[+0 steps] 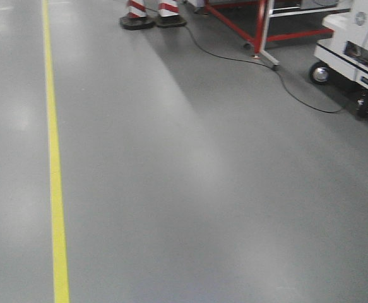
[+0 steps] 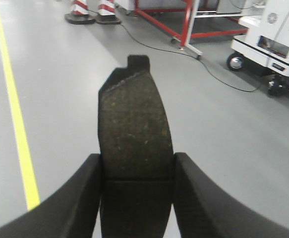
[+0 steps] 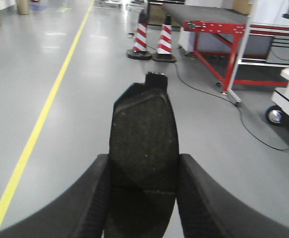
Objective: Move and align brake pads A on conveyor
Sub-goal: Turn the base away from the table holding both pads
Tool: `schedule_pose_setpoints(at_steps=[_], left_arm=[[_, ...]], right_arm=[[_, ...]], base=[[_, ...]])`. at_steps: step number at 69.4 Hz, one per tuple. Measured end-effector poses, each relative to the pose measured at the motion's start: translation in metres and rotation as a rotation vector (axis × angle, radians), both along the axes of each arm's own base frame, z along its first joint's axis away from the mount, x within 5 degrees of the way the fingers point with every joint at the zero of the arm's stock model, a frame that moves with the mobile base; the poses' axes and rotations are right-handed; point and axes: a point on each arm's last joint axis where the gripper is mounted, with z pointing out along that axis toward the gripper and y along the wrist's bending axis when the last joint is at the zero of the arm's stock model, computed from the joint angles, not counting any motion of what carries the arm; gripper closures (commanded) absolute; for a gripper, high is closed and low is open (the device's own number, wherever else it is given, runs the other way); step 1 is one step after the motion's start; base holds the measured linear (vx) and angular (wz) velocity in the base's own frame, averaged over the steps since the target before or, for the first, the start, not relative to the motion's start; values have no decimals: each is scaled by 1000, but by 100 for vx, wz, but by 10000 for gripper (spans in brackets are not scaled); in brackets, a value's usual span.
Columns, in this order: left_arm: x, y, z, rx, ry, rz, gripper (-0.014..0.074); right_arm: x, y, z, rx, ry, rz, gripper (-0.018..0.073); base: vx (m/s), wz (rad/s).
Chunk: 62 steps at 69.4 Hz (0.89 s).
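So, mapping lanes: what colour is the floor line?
The line is yellow, best in the front view.

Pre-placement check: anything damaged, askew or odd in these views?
Nothing looks damaged. The left pad and right pad are each gripped straight, over bare floor. The only oddity is a loose cable trailing across the floor by the red frame.

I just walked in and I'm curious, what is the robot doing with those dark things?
It is holding two parts. The left end effector is shut on a dark brake pad, and the right end effector is shut on a second brake pad. Both are held up above the grey floor, with striped cones ahead. Neither is set down yet.
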Motion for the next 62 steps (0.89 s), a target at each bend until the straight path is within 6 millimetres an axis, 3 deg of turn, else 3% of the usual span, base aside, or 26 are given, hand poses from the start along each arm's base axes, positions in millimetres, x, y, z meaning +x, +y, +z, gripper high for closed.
schedule_pose_setpoints(at_steps=[30, 62], left_arm=[[0, 0, 0, 0, 0, 0, 602], [0, 0, 0, 0, 1, 0, 602]], right_arm=[[0, 0, 0, -1, 0, 0, 564], [0, 0, 0, 0, 0, 0, 564]], base=[[4, 34], [25, 43]])
